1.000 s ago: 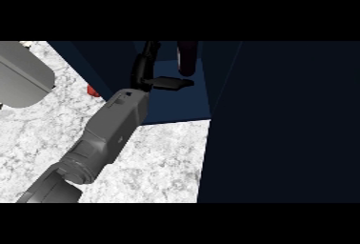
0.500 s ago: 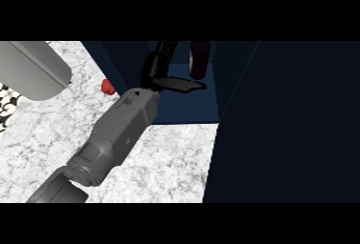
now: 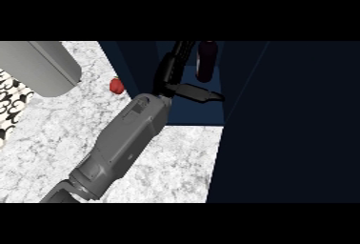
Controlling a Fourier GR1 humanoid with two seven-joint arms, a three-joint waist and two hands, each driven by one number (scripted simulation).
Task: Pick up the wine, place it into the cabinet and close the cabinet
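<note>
The wine bottle, dark red, stands upright inside the dark blue cabinet, near its back. My left hand reaches into the cabinet from the lower left, just left of the bottle. Its fingers are straight and point deep inside. The thumb sticks out to the right, in front of the bottle's foot, and nothing is curled round the bottle. The grey forearm lies across the marble counter. My right hand does not show.
The cabinet's open door fills the right side as a tall dark panel. A small red object lies on the counter by the cabinet's left wall. A large grey rounded object sits at the upper left, a black-and-white patterned thing below it.
Everything has slid rightward in the view, showing more of the grey object and the patterned thing. The hand stays open beside the bottle inside the cabinet.
</note>
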